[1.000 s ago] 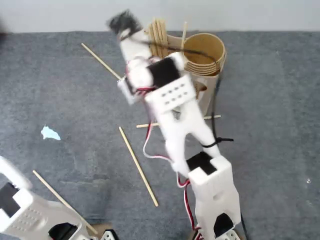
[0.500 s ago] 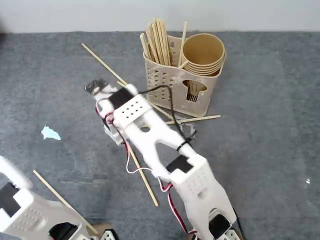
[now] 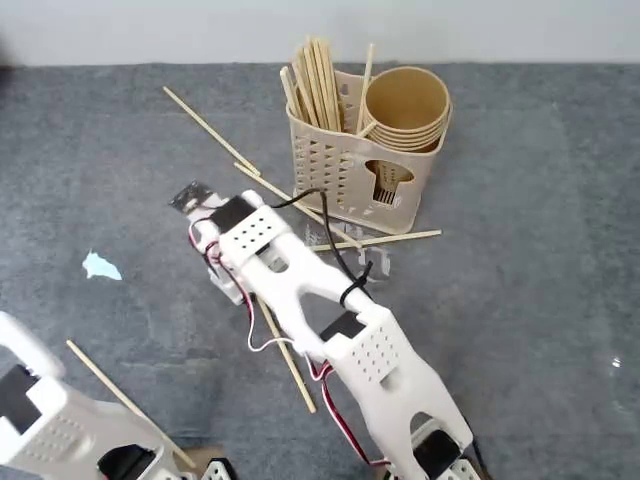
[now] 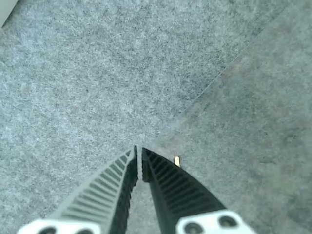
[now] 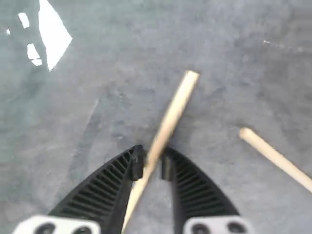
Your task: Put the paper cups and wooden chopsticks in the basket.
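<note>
The beige basket (image 3: 350, 170) stands at the back with stacked paper cups (image 3: 407, 105) and several chopsticks (image 3: 315, 75) upright in it. My right arm (image 3: 260, 235) stretches over the carpet to the left of the basket. In the right wrist view my right gripper (image 5: 153, 163) is shut on a wooden chopstick (image 5: 170, 112), whose end sticks out past the fingertips. The tip of another chopstick (image 5: 273, 156) lies close by. My left gripper (image 4: 138, 152) is shut and holds nothing above the carpet, with a chopstick end (image 4: 176, 160) beside it.
More chopsticks lie loose: two (image 3: 210, 128) left of the basket, one (image 3: 385, 239) in front of it, one (image 3: 292, 372) running out from under the right arm, one (image 3: 115, 392) by the left arm (image 3: 50, 430). A pale blue scrap (image 3: 100, 267) lies at the left.
The right arm has swung from above the basket down to the carpet left of it. Over the last half second it only shifted slightly. The left arm kept still.
</note>
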Motion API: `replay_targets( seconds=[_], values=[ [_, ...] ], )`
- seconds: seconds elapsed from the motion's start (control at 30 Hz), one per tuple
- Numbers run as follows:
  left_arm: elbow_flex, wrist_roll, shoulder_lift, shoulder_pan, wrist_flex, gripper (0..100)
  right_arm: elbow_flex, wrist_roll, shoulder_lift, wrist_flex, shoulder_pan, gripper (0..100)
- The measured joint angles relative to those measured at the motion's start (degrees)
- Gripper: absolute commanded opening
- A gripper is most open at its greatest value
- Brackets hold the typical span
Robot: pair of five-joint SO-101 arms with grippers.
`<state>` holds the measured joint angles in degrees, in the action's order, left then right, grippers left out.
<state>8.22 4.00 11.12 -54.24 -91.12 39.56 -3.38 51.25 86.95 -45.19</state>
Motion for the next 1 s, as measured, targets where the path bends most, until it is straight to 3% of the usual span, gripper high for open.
replay_targets(
  seconds=[0.3, 0.63, 0.8, 1.0],
  values=[
    [0.00, 0.00, 0.00, 0.00, 0.00, 1, -0.88, -0.09, -4.31, 5.19, -0.79, 0.8],
    [0.00, 0.00, 0.00, 0.00, 0.00, 1, -0.88, -2.02, -30.33, 10.20, 2.20, 0.8],
    [0.00, 0.00, 0.00, 0.00, 0.00, 1, -0.88, -4.75, -42.29, 5.19, 8.44, 0.8],
    [0.00, 0.00, 0.00, 0.00, 0.00, 1, -0.88, -4.84, -51.08, -8.35, 14.95, 0.8]
  ],
)
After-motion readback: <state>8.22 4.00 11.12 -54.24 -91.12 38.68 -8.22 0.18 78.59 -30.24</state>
